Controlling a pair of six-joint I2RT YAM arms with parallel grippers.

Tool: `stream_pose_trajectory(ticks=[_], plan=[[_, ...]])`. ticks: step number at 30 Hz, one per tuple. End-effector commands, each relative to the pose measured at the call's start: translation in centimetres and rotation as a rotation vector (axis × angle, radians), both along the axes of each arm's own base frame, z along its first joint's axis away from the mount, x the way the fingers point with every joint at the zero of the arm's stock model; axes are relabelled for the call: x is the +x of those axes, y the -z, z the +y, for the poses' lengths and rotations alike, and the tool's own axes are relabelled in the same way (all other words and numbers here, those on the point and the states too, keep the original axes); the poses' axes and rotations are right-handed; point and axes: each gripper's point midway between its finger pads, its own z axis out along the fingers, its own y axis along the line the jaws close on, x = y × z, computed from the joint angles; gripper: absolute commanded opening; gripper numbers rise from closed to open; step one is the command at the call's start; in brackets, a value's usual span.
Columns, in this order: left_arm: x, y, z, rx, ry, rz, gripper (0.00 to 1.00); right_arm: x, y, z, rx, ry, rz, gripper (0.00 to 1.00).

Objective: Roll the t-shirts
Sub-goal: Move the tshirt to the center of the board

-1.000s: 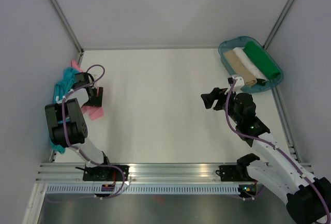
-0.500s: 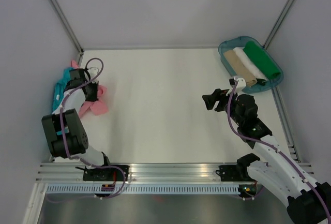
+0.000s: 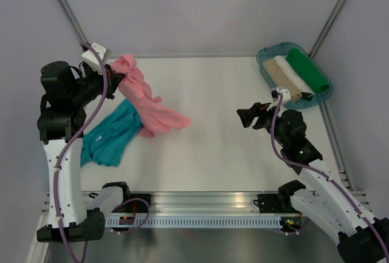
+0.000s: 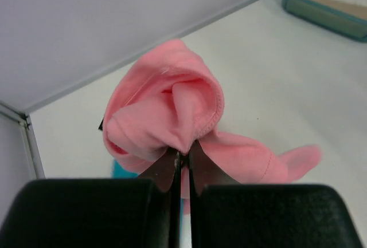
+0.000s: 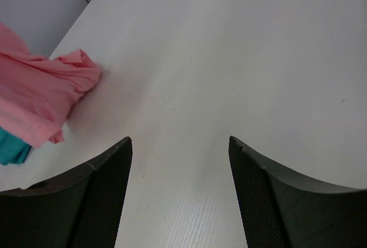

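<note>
My left gripper [image 3: 115, 76] is raised over the table's far left and is shut on a bunched fold of the salmon pink t-shirt [image 3: 146, 102]. The shirt hangs from the gripper and trails down to the right onto the table. In the left wrist view the pink t-shirt [image 4: 166, 110] billows just beyond my closed left gripper [image 4: 182, 155]. The teal blue t-shirt [image 3: 110, 135] lies crumpled flat on the table below and left of the pink one. My right gripper [image 3: 244, 117] hovers open at centre right, empty, its right gripper [image 5: 180, 142] jaws facing the pink t-shirt [image 5: 40, 99].
A teal plastic tray [image 3: 262, 53] sits at the far right corner holding three rolled cloths: tan, white and green. Grey walls and metal frame posts bound the table on the left, back and right. A rail runs along the near edge.
The left gripper shut on the pink t-shirt and the arm rose, pulling it up and right off the pile. The teal t-shirt was dragged out onto the table. The right arm barely moved.
</note>
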Motion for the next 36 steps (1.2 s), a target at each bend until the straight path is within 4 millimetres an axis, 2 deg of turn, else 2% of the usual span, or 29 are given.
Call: stream_pose_trajectory(ticks=[1,3,4,5,6,7,8,9,13,14,15,16,18,19,20,21,23,24,26,27,28,29,30,32,33,35,36], plan=[[-1.3,-1.0,-2.1,-0.103,0.084,0.048,0.02,-0.2,-2.9,0.8,0.048,-0.035,-0.052,0.74],[-1.1,0.2,-3.0,-0.123,0.125,0.091,0.02,-0.2,-2.7,1.0,0.042,-0.047,-0.037,0.73],[-1.0,2.0,-4.2,-0.13,0.169,0.144,0.02,-0.2,-2.5,1.2,0.041,-0.053,-0.028,0.73],[-0.7,3.2,-4.6,-0.127,0.176,0.177,0.02,-0.2,-2.3,1.2,0.037,-0.056,-0.018,0.73],[-0.8,5.6,-7.1,-0.109,0.253,0.244,0.02,-0.1,-2.3,1.3,0.036,-0.059,-0.011,0.73],[-0.4,6.9,-7.8,-0.088,0.257,0.276,0.02,-0.1,-2.2,1.4,0.037,-0.06,-0.004,0.73],[-0.5,7.8,-8.9,-0.075,0.292,0.301,0.02,0.0,-2.1,1.5,0.037,-0.063,0.001,0.73],[-1.0,8.7,-10.9,-0.054,0.36,0.321,0.02,0.0,-2.1,1.6,0.038,-0.07,0.006,0.73],[-1.5,12.0,-15.8,0.05,0.504,0.382,0.05,0.3,-1.3,2.5,0.055,-0.095,0.053,0.74],[-1.8,12.7,-16.7,0.078,0.533,0.387,0.1,0.4,-1.3,2.7,0.066,-0.096,0.058,0.75],[-2.9,13.7,-18.2,0.121,0.599,0.391,0.2,0.5,-0.6,3.0,0.067,-0.101,0.081,0.77],[-3.4,14.8,-18.9,0.142,0.633,0.411,0.59,0.6,-0.3,3.2,0.072,-0.102,0.093,0.79],[-4.6,17.4,-19.8,0.187,0.708,0.463,0.89,0.8,0.8,3.6,0.075,-0.102,0.131,0.86],[-4.1,18.3,-19.3,0.214,0.673,0.479,0.96,0.9,1.3,3.7,0.071,-0.097,0.15,0.86],[-3.3,19.3,-18.5,0.25,0.613,0.497,0.98,0.9,1.8,3.7,0.064,-0.09,0.171,0.87],[-2.0,20.5,-16.6,0.275,0.522,0.525,0.99,1.0,2.7,3.9,0.054,-0.091,0.198,0.87],[0.9,22.4,-12.1,0.321,0.303,0.572,0.98,1.0,3.8,4.4,0.045,-0.098,0.23,0.86],[2.5,23.9,-8.0,0.262,0.164,0.649,0.95,1.1,5.1,4.8,0.039,-0.099,0.266,0.86],[3.5,25.4,-4.6,0.177,0.065,0.709,0.87,1.0,5.9,6.1,0.036,-0.13,0.28,0.86],[3.9,27.1,-2.0,0.155,-0.014,0.726,0.85,1.3,7.4,6.6,0.013,-0.125,0.315,0.86],[4.3,28.1,-0.3,0.198,-0.083,0.713,0.84,1.0,7.9,7.7,-0.005,-0.143,0.325,0.85],[4.4,28.9,0.7,0.233,-0.115,0.701,0.84,1.2,8.7,8.0,-0.024,-0.137,0.346,0.85],[3.8,30.9,1.8,0.288,-0.142,0.71,0.84,1.9,9.9,8.4,-0.056,-0.117,0.377,0.85],[3.0,32.6,2.6,0.329,-0.162,0.741,0.86,2.1,11.3,9.3,-0.091,-0.125,0.415,0.85],[2.1,34.0,3.3,0.353,-0.185,0.764,0.86,2.5,12.7,9.5,-0.117,-0.114,0.448,0.85],[1.4,35.5,5.8,0.427,-0.275,0.773,0.87,2.4,14.1,10.1,-0.135,-0.114,0.493,0.83],[0.1,36.7,8.0,0.471,-0.337,0.805,0.86,2.4,15.3,10.3,-0.15,-0.117,0.523,0.82]])
